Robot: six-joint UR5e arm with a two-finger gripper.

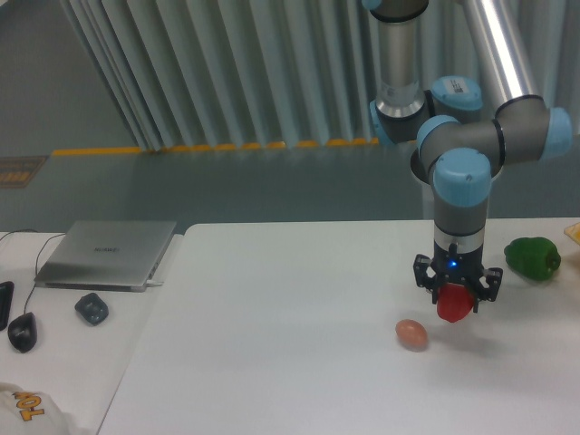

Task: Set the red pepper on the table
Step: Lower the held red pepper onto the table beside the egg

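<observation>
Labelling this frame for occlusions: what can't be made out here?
- Fixed camera: the top of the red pepper and its stem are hidden by the hand shut around it.
- Whether the pepper touches the table cannot be told from this angle.
- The egg is too small and blurred for surface detail.
- Objects at the lower left are cut off by the frame edge.
</observation>
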